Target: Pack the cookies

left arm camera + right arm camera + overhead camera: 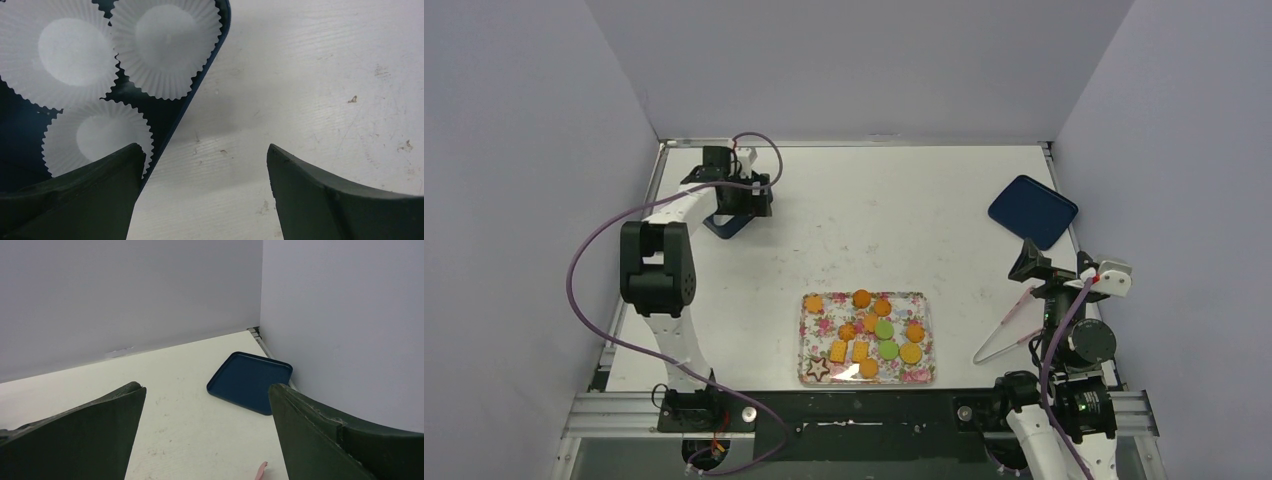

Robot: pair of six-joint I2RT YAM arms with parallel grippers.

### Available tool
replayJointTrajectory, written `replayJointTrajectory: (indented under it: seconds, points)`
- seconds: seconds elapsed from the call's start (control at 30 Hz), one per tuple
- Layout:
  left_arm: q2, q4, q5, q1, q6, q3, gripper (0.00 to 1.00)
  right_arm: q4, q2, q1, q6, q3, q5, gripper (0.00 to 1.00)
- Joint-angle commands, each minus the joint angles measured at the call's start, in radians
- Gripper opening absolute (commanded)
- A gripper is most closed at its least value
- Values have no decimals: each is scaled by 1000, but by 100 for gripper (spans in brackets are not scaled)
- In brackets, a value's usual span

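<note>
The cookies (870, 322) lie on a floral tray (922, 301) at the near middle of the table: orange rounds, two green rounds (885, 329), orange squares and a dark star (819, 369). My left gripper (742, 207) is far away at the back left, open and empty, over the edge of a dark blue box (727, 227). In the left wrist view the box (165, 117) holds white paper cups (165, 42), and my left gripper (205, 165) straddles its edge. My right gripper (1027, 262) is open and empty at the right; it also shows in the right wrist view (207, 400).
A dark blue lid (1032, 211) lies at the back right, also in the right wrist view (250, 382). Pink tongs (1004, 335) lie on the table by the right arm, their tip in the right wrist view (262, 470). Grey walls enclose the table on three sides.
</note>
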Motion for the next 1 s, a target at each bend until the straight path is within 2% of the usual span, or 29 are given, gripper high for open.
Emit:
replayJointTrajectory:
  seconds: [0.0,0.23,0.43,0.67,0.97]
  points:
    - [-44,-4,20,-63,52,16,89,40,-4,-3,-10,7,-7,100]
    - [-114,-23,-57,-217,56,-36,89,40,-24,-2,-8,7,-4,100]
    - [-84,-54,-80,-343,3,-3,89,37,-42,-1,-5,7,-3,100]
    - [-90,7,-68,-469,-118,16,88,33,-57,2,-2,7,1,100]
    - [-57,133,-11,-579,-246,53,88,31,-64,11,-2,7,2,100]
